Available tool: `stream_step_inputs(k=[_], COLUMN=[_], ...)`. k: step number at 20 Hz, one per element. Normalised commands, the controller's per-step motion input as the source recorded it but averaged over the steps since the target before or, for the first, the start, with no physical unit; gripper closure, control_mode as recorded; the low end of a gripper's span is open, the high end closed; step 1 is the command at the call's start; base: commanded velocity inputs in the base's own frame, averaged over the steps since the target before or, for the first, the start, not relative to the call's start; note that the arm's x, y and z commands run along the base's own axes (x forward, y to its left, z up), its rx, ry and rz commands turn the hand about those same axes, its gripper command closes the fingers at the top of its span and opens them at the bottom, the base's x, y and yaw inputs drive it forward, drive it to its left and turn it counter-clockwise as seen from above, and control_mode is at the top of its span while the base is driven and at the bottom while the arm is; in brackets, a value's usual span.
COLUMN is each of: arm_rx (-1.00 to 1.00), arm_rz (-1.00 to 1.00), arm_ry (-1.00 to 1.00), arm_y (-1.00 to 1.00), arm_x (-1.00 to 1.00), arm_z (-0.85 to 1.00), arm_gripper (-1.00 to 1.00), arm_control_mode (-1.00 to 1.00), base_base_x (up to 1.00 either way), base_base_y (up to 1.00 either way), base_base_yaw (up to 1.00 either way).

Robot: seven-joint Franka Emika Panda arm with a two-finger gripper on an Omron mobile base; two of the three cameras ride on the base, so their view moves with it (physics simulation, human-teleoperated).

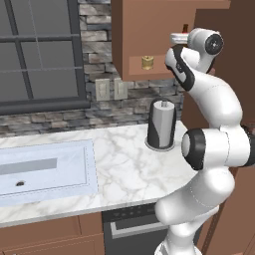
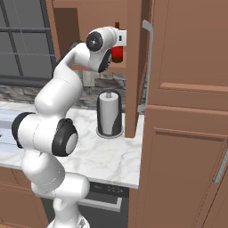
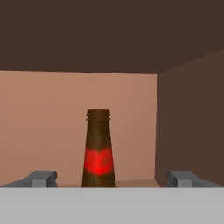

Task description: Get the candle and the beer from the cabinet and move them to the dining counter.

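Observation:
The beer (image 3: 99,153), a dark brown bottle with a red label, stands upright inside the open cabinet (image 1: 134,35). My gripper (image 3: 113,178) is open, level with the bottle's neck, with one fingertip (image 3: 41,178) well off to each side and neither touching it. From the right base view the beer's red label (image 2: 117,53) shows just behind my hand. The candle (image 1: 147,62), a tiny gold-tan cylinder, sits on the cabinet's lower shelf, left of my arm. The dining counter is out of view.
The cabinet's open door (image 2: 133,67) with its silver handle (image 2: 149,67) juts out right of my hand. A paper towel roll (image 1: 161,124) stands on the marble counter (image 1: 124,169) below. A sink (image 1: 45,169) lies at left. Tall pantry cabinets (image 2: 187,133) rise at right.

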Motion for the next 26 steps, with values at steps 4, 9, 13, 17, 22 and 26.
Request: stream_step_inputs(k=[4,9,13,17,22,26], arm_rx=[0.0,0.0,0.0,0.0,0.0,0.0], arm_rz=[0.0,0.0,0.0,0.0,0.0,0.0], arm_ry=[0.0,0.0,0.0,0.0,0.0,0.0], arm_y=[0.03,0.0,0.0,0.0,0.0,0.0], arm_x=[0.2,0.13,0.19,0.16,0.09,0.0], arm_z=[0.0,0.0,0.0,0.0,0.0,0.0], arm_gripper=[-1.0,-1.0,-1.0,-1.0,-1.0,-1.0], arm_control_mode=[-1.0,-1.0,-1.0,-1.0,-1.0,-1.0], base_base_x=[0.0,0.0,0.0,0.0,0.0,0.0], base_base_y=[0.0,0.0,0.0,0.0,0.0,0.0], base_base_yaw=[0.0,0.0,0.0,0.0,0.0,0.0])
